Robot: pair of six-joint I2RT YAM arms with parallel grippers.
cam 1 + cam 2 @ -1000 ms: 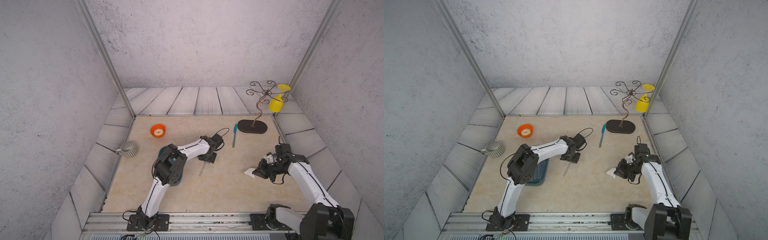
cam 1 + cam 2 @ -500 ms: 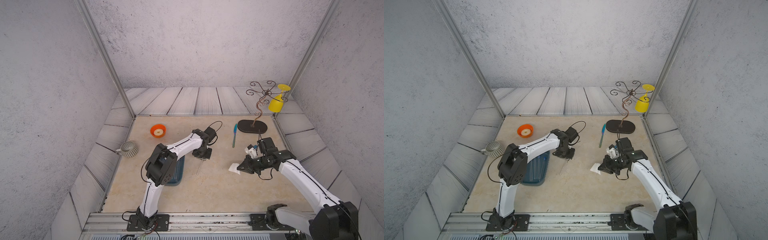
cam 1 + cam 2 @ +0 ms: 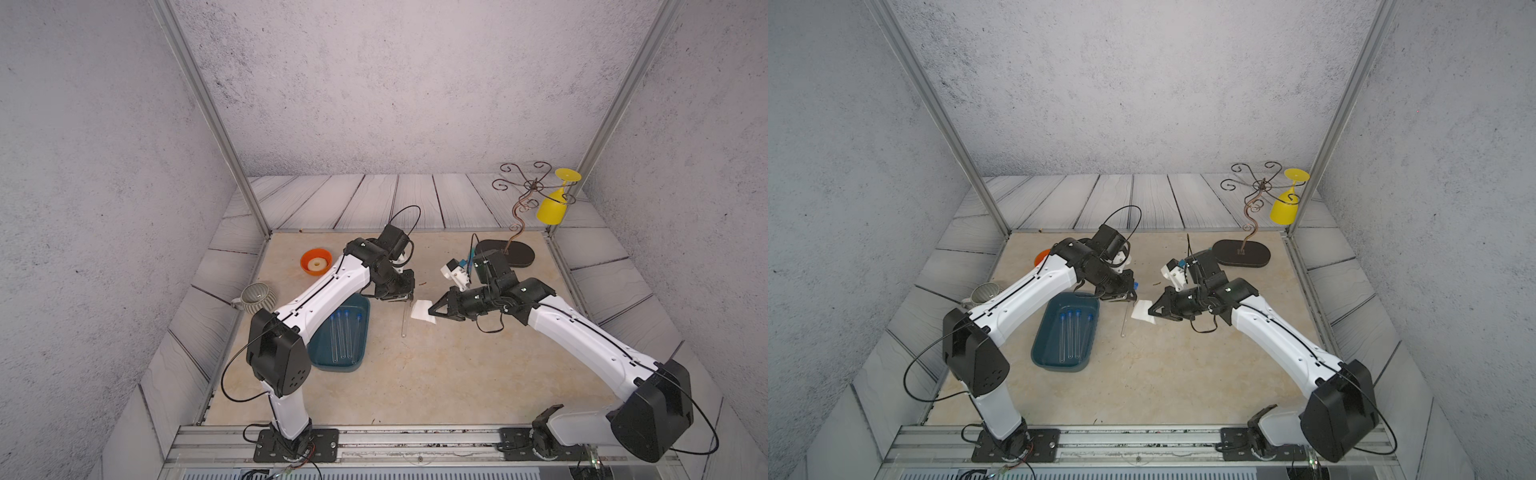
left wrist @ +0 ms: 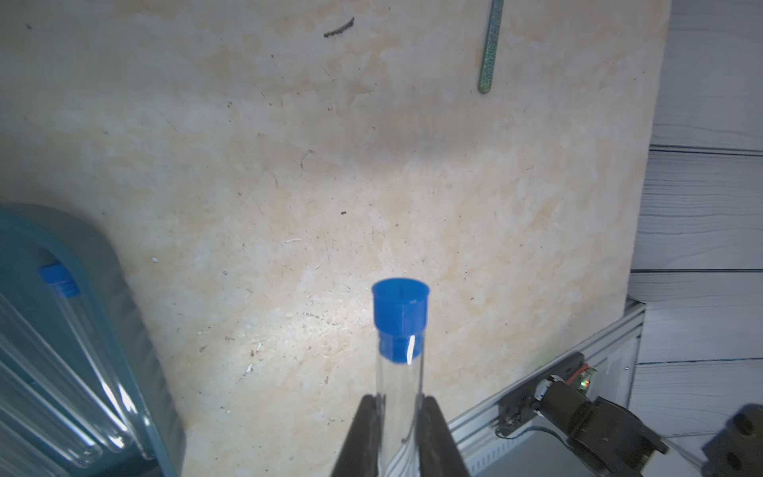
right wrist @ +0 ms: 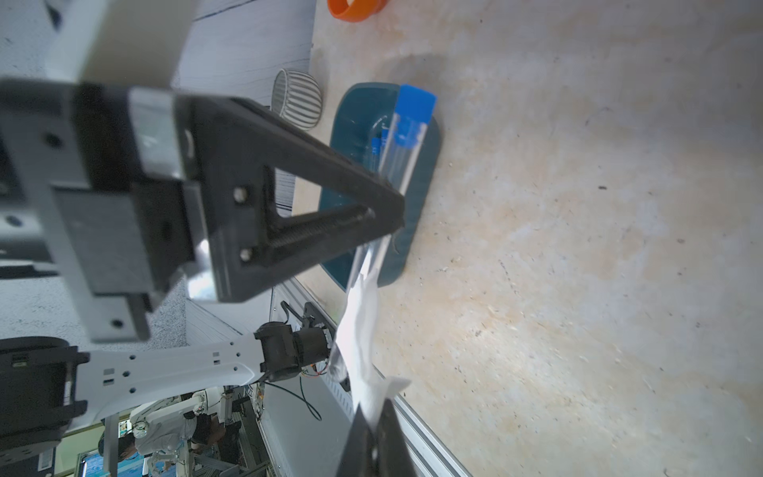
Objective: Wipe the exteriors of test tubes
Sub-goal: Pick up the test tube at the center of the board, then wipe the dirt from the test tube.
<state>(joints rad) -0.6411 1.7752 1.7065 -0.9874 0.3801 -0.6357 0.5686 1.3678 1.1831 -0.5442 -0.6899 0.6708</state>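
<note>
Test tube [image 4: 399,380]: clamped just below its blue cap between left fingers [image 4: 364,437], above worktop [image 4: 289,165].
Right fingers [image 5: 396,446]: pinching white tissue [image 5: 359,330], which is close beside the tube.
Other tubes [image 3: 1070,336]: in teal tray [image 3: 1057,366].

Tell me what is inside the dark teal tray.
Four clear test tubes lie side by side inside the tray, blue caps toward the far end. In a top view the left arm covers the tray's left side, hiding that strip of its floor.
</note>
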